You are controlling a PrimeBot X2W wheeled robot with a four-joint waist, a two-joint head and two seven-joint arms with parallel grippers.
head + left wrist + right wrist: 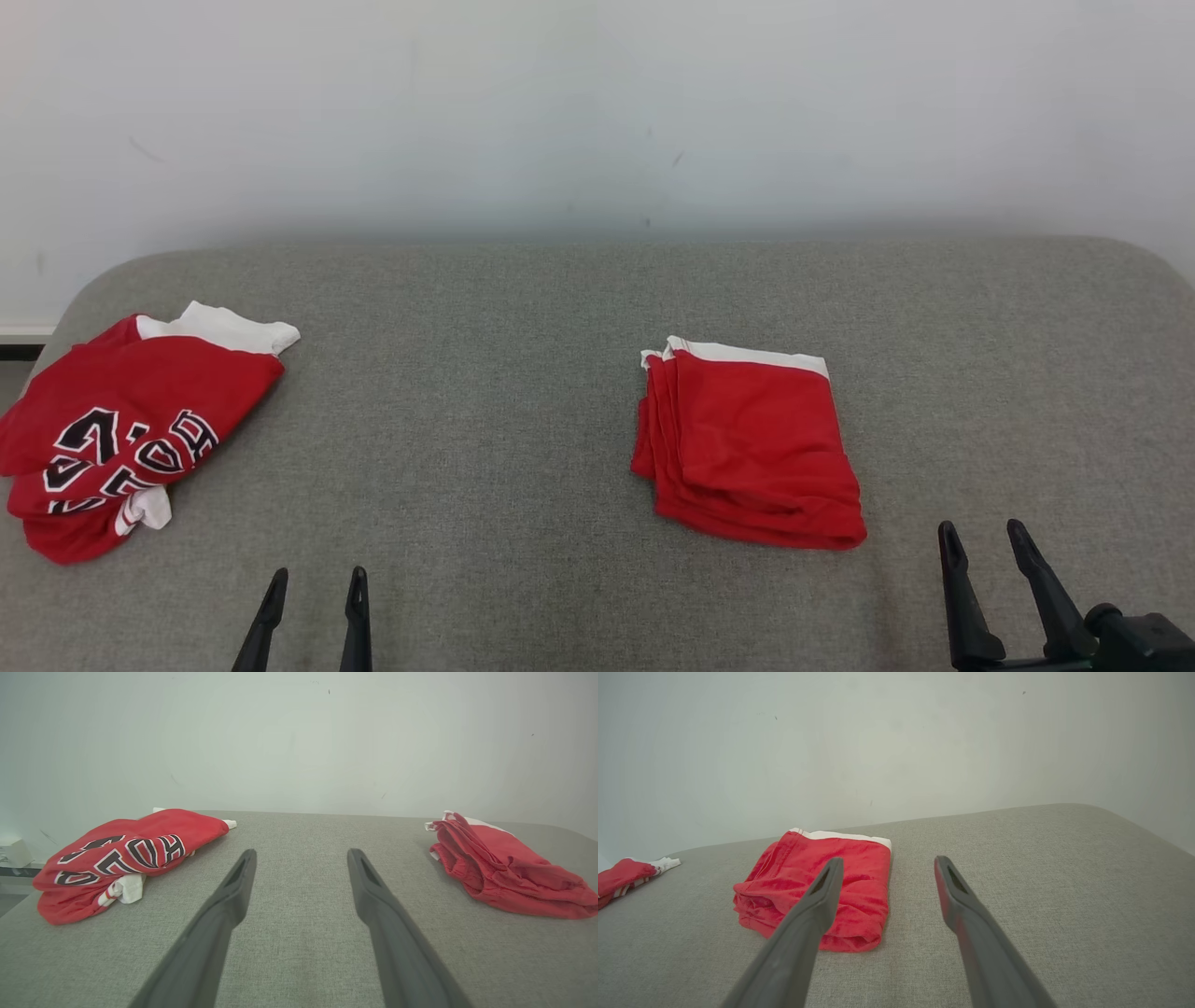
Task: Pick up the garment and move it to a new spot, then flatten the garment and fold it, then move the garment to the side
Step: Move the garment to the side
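At near edge of grey pad (485,420) we have left gripper (318,571) and right gripper (981,525) pointing forward, both spread wide, empty.

1. Folded garment (756,448), just left of the right gripper (980,528): plain red, white band.
2. Jersey (121,420), left of the left gripper (316,573): red, white trim, black lettering, seemingly white-edged.
3. Surface (485,373): mottled grey.

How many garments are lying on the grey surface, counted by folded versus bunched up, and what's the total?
Folded red garment: 1
Bunched red garment with lettering: 1
Total: 2
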